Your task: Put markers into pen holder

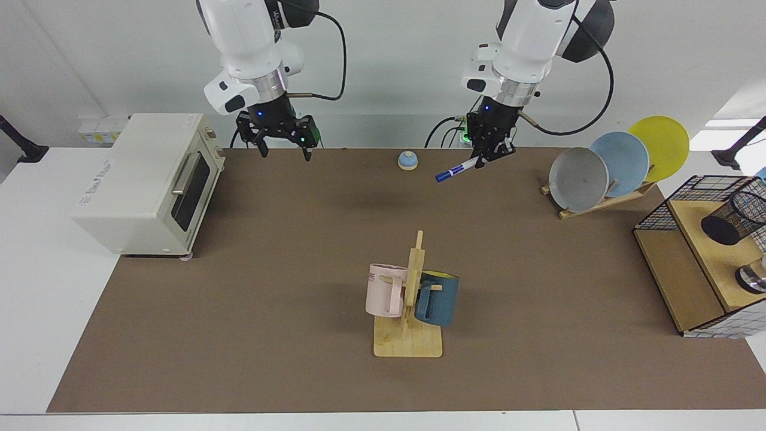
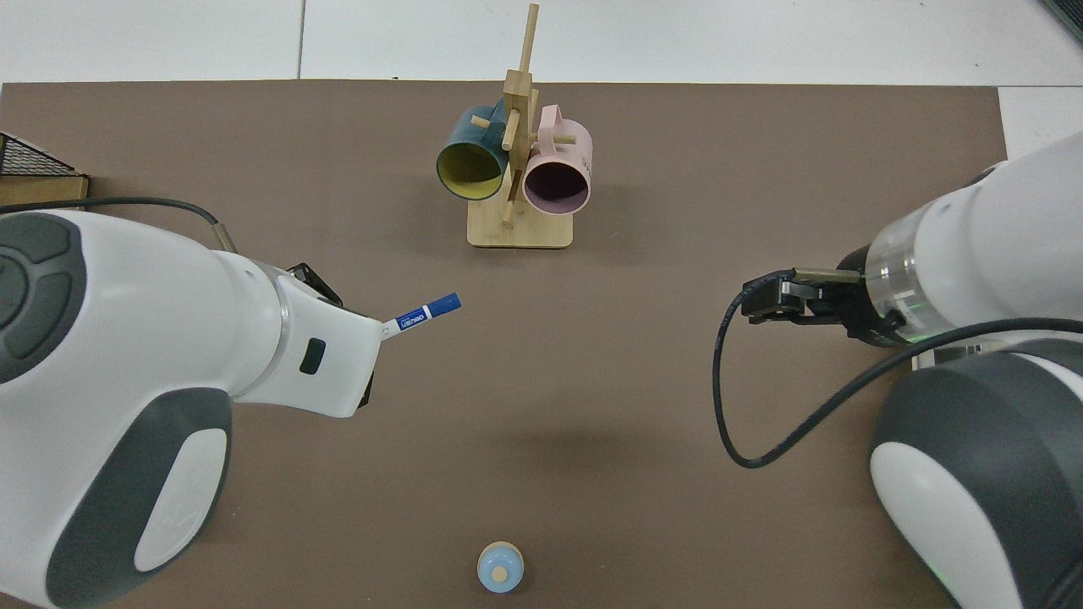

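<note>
The left tool [image 1: 486,149] is clamped on the white barrel of the marker [image 1: 457,170], held in the air above the table [image 1: 287,251]; the blue-capped end slants down and away from the tool, clear of the surface. In the top view the same marker [image 2: 420,313] juts out from under the left arm's wrist. It looks light, stiff and smooth, so a firm pinch on the barrel, as now, should serve, though a long overhang may let it pivot in the fingers.

The pen holder [image 1: 733,216] stands upright on a wooden shelf inside a wire-grid basket [image 1: 700,197], well away from the tool, past a rack of plates [image 1: 616,164]. Those plates and the basket's rim seem the likeliest obstacles. A small blue bell [image 1: 407,160] sits near the tool; a mug rack [image 1: 410,311] stands well clear.

The right tool [image 1: 281,134] hangs with fingers spread and empty beside the toaster oven [image 1: 149,179], moving quickly.
</note>
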Motion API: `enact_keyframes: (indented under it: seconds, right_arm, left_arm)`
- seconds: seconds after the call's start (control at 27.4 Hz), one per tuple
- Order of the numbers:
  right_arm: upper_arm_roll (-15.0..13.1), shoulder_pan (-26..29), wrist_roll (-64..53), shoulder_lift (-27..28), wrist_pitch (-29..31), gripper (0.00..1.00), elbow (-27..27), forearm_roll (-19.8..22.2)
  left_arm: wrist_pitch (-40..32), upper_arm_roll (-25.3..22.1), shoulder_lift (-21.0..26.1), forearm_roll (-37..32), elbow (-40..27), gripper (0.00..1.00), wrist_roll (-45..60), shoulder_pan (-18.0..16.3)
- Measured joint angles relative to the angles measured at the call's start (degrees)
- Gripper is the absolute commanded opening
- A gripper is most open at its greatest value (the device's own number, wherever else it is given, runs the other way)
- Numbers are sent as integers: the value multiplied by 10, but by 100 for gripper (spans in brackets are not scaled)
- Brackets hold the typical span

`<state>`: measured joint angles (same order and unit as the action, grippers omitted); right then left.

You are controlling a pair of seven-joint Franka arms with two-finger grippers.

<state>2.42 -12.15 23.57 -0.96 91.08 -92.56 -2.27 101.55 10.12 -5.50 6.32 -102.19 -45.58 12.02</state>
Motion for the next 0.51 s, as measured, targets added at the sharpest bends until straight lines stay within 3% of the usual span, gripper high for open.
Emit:
enact_keyframes:
  seconds: [0.51]
  right_arm:
    - [3,41,-77,-14,-13,100,-2,40]
  left_arm:
    - [-8,-2,0,-9,2,0,0,-4]
